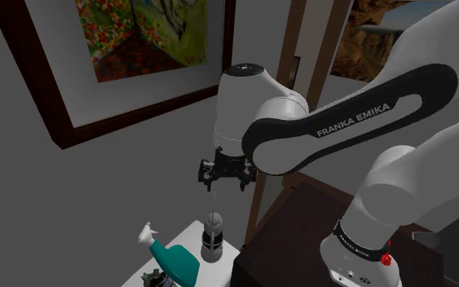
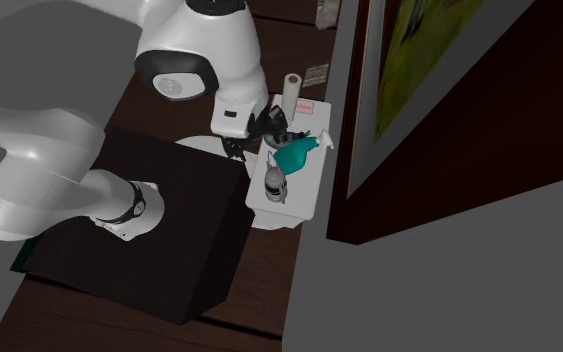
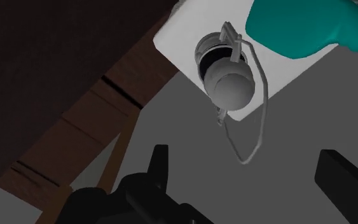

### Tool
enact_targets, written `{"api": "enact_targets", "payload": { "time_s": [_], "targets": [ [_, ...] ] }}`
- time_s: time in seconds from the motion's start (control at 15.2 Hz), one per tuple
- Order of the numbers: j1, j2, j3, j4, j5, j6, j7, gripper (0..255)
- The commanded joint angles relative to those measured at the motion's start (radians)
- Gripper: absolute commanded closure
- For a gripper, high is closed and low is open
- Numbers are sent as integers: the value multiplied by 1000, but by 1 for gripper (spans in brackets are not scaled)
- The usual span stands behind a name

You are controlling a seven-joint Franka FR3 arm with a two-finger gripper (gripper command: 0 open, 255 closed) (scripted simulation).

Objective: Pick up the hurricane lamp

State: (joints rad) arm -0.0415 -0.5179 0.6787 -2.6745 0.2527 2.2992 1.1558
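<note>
The hurricane lamp (image 1: pixel 212 238) is grey with a dark middle band and stands near a corner of a small white table (image 1: pixel 224 274). Its thin wire handle rises straight up toward my gripper (image 1: pixel 227 180), which hangs higher up but off to one side of it. In the wrist view the lamp's round top (image 3: pixel 230 81) lies ahead of my gripper (image 3: pixel 244 167), and the handle's loop reaches into the gap between the fingers (image 3: pixel 159 163) without touching either. The fingers stand wide apart and hold nothing. From the second exterior view the lamp (image 2: pixel 275 183) sits just beside my gripper (image 2: pixel 253 138).
A teal spray bottle (image 1: pixel 177 261) (image 2: pixel 294 155) (image 3: pixel 304 28) lies close beside the lamp on the white table (image 2: pixel 300 205). The dark stand box (image 2: pixel 159 230) borders the table. A framed picture (image 1: pixel 138 49) hangs on the wall behind. A white roll (image 2: pixel 292 88) stands further along.
</note>
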Motion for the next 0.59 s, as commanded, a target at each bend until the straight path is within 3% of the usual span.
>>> {"api": "enact_targets", "payload": {
  "time_s": [0.0,0.13,0.53],
  "targets": [
    [-34,73,71,16,-13,64,91,0],
    [-86,155,144,44,-55,120,183,0],
    [-139,241,205,15,-115,224,239,0]
  ]
}}
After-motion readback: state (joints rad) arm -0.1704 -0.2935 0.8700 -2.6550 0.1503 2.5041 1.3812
